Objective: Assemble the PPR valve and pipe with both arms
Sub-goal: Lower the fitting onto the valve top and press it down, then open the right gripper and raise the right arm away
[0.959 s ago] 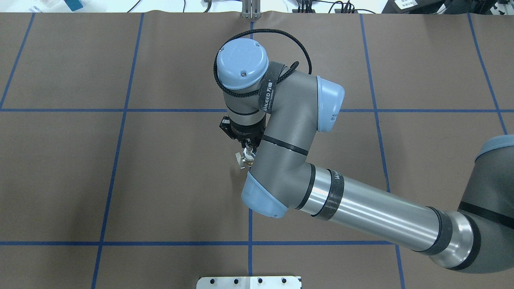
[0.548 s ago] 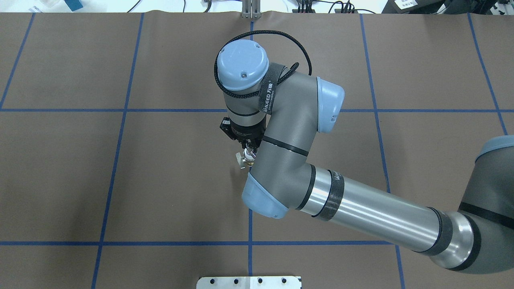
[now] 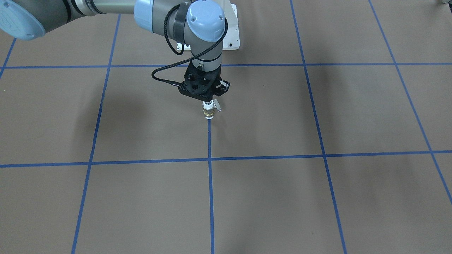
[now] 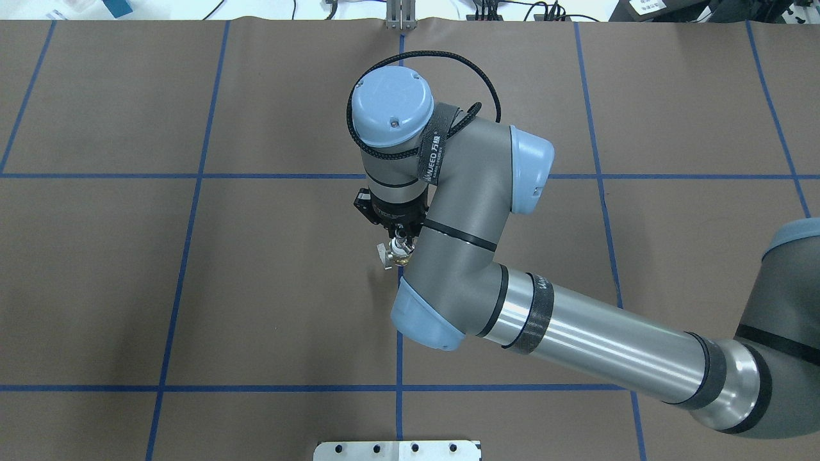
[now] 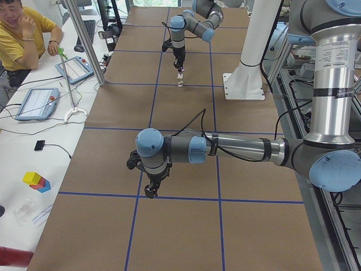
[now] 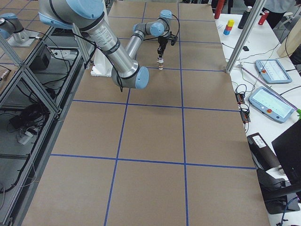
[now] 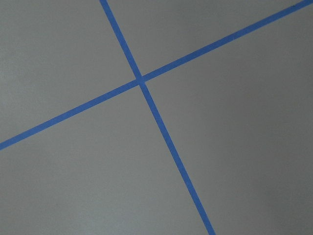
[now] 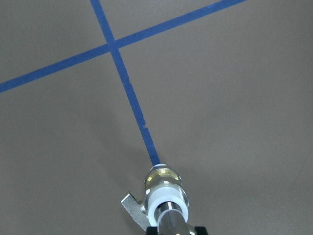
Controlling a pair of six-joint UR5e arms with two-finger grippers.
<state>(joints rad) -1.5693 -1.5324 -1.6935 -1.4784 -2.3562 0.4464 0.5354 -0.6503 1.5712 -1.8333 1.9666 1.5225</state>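
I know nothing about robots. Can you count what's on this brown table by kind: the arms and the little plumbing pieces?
Robot arms: 2 (left arm, right arm)
White-and-brass fittings: 1 (PPR valve)
Shiny metal pieces: 1 (pipe, sitting in the valve's top end)
Total: 4

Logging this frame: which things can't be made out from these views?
- Left gripper: shows only in the exterior left view, tiny; open or shut unclear.
- Pipe: cut by the right wrist view's bottom edge; elsewhere the right gripper covers it.
- PPR valve: touching the table or just above it, no view settles this.
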